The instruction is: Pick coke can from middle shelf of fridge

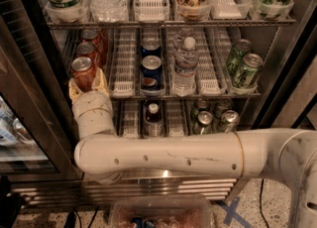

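No legible text anywhere; hand [88,87] at front coke can [83,72].

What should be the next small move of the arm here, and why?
Probably, once the grip is firm, draw the coke can straight back out of the fridge: the gripper sits around its base at the front of the middle shelf, leftmost lane.
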